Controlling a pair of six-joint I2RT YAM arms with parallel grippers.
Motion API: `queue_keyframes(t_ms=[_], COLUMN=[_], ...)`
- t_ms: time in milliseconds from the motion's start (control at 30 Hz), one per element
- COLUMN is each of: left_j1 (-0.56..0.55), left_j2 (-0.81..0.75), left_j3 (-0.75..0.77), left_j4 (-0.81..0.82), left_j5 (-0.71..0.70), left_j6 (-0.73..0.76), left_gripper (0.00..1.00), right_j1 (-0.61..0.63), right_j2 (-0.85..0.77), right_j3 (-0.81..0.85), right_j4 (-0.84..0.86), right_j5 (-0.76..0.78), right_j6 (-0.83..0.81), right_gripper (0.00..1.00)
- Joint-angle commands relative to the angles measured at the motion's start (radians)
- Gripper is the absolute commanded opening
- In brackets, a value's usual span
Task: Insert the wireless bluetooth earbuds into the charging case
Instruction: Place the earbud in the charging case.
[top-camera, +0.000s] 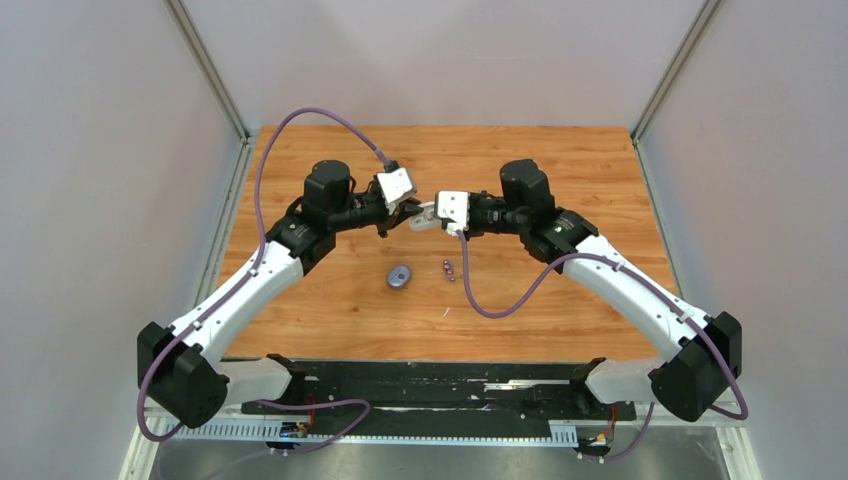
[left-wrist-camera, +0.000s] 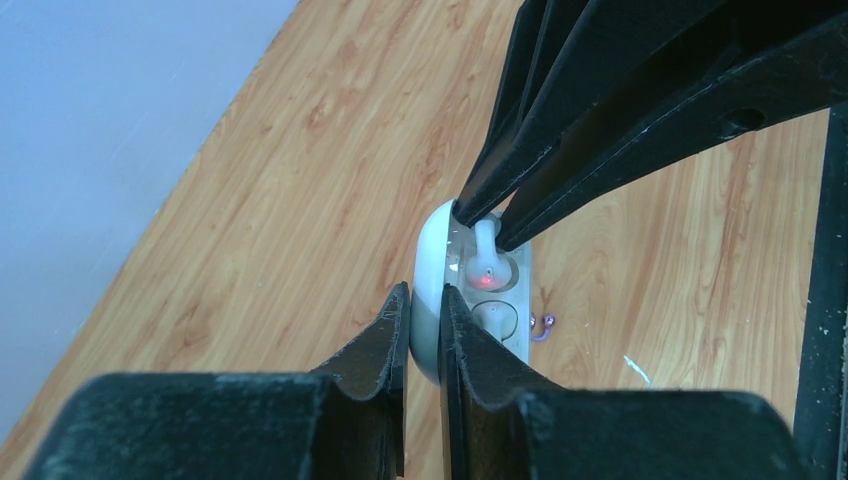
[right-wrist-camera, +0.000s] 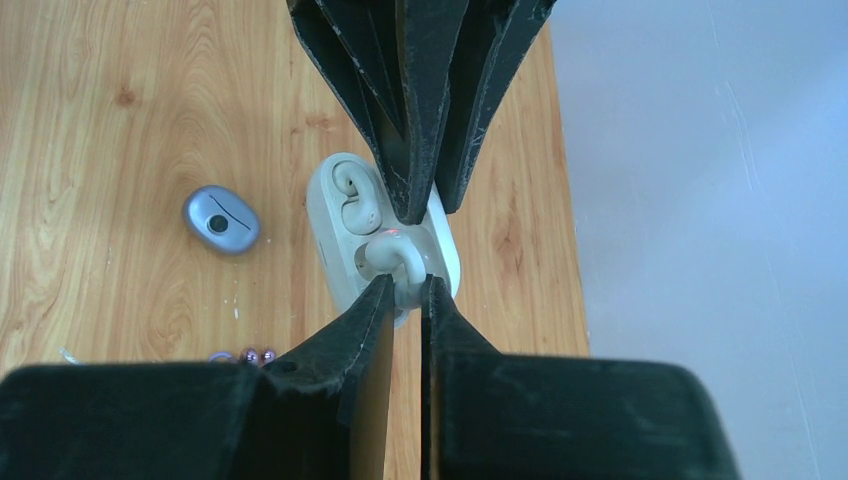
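White glossy oval plastic charging case (right-wrist-camera: 325, 235) clamped at rim between left gripper (left-wrist-camera: 425, 295) fingers. Right gripper (right-wrist-camera: 407, 283) pinches small white hooked earbud (right-wrist-camera: 385, 252) at case's empty socket. Judged light, slick, rigid; take by stem.

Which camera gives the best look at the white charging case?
The right wrist view: it looks into the open white charging case, one white earbud seated. The left wrist view shows it edge-on; the top view, a tiny white speck.

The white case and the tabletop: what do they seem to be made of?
The white case looks like smooth moulded plastic, slightly glossy, judging by soft highlights and rounded hollows. The tabletop looks like wood or wood-print laminate, satin finish: orange-brown grain and knots.
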Motion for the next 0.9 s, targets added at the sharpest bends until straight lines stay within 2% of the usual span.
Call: queue_keyframes(t_ms=[0,867], left_j1=[-0.006,-0.006], left_j2=[-0.039,-0.01], left_j3=[0.002,0.029], left_j4=[0.083,0.073], left_j5=[0.003,0.013], left_j6=[-0.004,-0.027], left_gripper=[0.0,0.0], right_j1=[0.001,0.015], right_j2=[0.012,0.065], right_j3=[0.034,0.092], right_j4=[-0.049,-0.161], right_j5=[0.024,-0.026], right_j6=[-0.042,-0.134], right_gripper=[0.0,0.03])
